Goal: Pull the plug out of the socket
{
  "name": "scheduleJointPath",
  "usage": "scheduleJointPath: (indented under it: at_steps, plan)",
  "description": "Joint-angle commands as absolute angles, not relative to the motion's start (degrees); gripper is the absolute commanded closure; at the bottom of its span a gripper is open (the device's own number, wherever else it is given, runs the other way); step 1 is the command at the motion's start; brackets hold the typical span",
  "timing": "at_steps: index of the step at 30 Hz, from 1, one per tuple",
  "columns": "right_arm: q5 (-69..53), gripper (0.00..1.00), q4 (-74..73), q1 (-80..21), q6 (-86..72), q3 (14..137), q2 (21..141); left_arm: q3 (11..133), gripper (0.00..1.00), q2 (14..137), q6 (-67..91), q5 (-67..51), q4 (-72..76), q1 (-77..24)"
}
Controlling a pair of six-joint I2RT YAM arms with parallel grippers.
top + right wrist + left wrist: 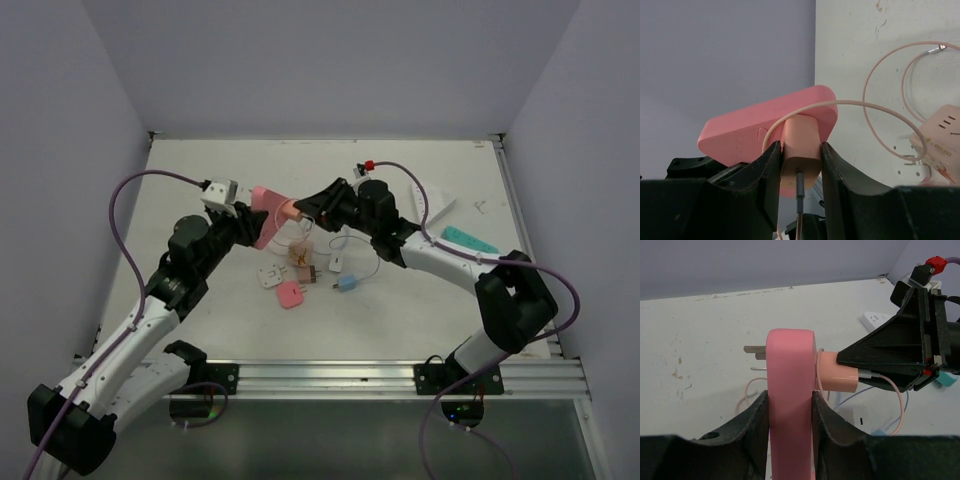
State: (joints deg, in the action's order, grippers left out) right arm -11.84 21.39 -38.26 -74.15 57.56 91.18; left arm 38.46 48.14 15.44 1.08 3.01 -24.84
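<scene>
The pink socket (263,218) is held up above the table, and my left gripper (247,226) is shut on its lower part. In the left wrist view the socket (790,365) stands upright between the jaws of the left gripper (790,399), with metal prongs showing on its left side. A peach plug (838,378) sits in the socket's right face. My right gripper (303,209) is shut on that plug (801,142). In the right wrist view the right gripper (801,152) has both fingers pressed on the plug's sides. The plug's thin pink cable (875,112) loops down toward the table.
Small adapters lie on the table below the grippers: a pink one (290,294), a white one (269,275) and a blue one (347,282). A tan block (300,258) lies among loose cables. A white power strip (437,205) and a teal object (468,239) lie to the right.
</scene>
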Motion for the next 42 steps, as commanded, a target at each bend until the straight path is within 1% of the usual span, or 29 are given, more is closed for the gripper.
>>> scheduleJointPath:
  at_steps: [1, 3, 9, 11, 14, 17, 19, 21, 24, 27, 28, 29, 30, 32, 33, 35, 36, 39, 41, 42]
  plan:
    - [-15.7, 1.00, 19.1, -36.7, -75.5, 55.7, 85.7, 39.2, 1.00, 48.5, 11.8, 18.9, 6.1, -23.4]
    - [-16.4, 1.00, 17.5, -35.9, -75.5, 54.9, 83.6, 39.5, 1.00, 49.6, 11.7, 22.0, 5.6, -23.4]
    - [-17.9, 1.00, 13.9, -33.5, -75.1, 52.3, 78.0, 40.1, 1.00, 51.8, 12.0, 26.5, 5.1, -23.4]
    - [-18.5, 1.00, 12.7, -32.4, -73.3, 51.6, 77.0, 40.3, 1.00, 52.2, 13.1, 27.6, 4.7, -23.4]
    - [-17.5, 1.00, 7.9, -31.4, -66.0, 51.3, 76.6, 40.6, 1.00, 52.3, 14.8, 28.6, 4.3, -23.4]
    - [-17.7, 1.00, 6.9, -31.1, -58.6, 49.8, 78.9, 40.6, 1.00, 52.6, 16.7, 28.9, 4.4, -23.4]
    - [-18.9, 1.00, 10.3, -30.9, -55.5, 47.6, 81.7, 40.4, 1.00, 53.0, 18.4, 28.5, 4.6, -23.4]
    - [-20.5, 0.98, 12.1, -30.9, -52.0, 46.9, 84.0, 40.2, 1.00, 54.0, 19.4, 27.5, 5.3, -23.3]
    - [-21.0, 0.92, 14.0, -30.9, -47.7, 46.8, 88.1, 39.5, 1.00, 55.7, 21.3, 25.8, 6.5, -23.0]
    - [-20.9, 0.82, 14.3, -30.9, -44.9, 47.4, 91.0, 38.3, 1.00, 57.4, 23.3, 22.5, 8.3, -21.5]
    - [-20.7, 0.69, 13.9, -31.0, -44.3, 47.7, 91.3, 38.1, 1.00, 57.9, 24.6, 21.2, 9.2, -20.1]
    - [-20.3, 0.62, 13.4, -30.9, -43.5, 47.9, 91.1, 37.8, 1.00, 58.9, 25.3, 19.7, 9.7, -19.0]
    - [-19.3, 0.51, 12.5, -30.9, -41.6, 48.2, 90.6, 37.3, 1.00, 59.5, 26.8, 16.7, 10.7, -17.8]
    - [-18.2, 0.40, 9.3, -31.0, -39.8, 48.9, 88.3, 36.7, 1.00, 61.3, 28.1, 14.3, 11.9, -13.9]
    - [-16.9, 0.31, 7.1, -31.0, -37.9, 49.1, 87.3, 36.5, 1.00, 62.0, 29.3, 12.2, 13.0, -12.7]
    - [-15.7, 0.23, 4.9, -31.0, -36.2, 49.4, 85.0, 36.2, 1.00, 64.0, 29.9, 11.3, 14.4, -10.0]
    - [-15.2, 0.16, 3.8, -31.0, -34.6, 49.4, 82.8, 36.4, 1.00, 64.8, 30.4, 11.3, 15.4, -9.6]
    - [-12.9, 0.08, -1.2, -30.9, -31.5, 49.3, 77.0, 37.3, 1.00, 68.4, 30.8, 10.7, 17.0, -8.4]
    - [-11.2, 0.05, -3.2, -30.9, -29.7, 49.2, 73.9, 37.7, 1.00, 71.0, 31.0, 10.1, 18.0, -7.5]
    - [-10.4, 0.02, -4.1, -30.9, -27.8, 49.0, 72.0, 37.4, 1.00, 71.9, 31.4, 9.4, 19.4, -7.2]
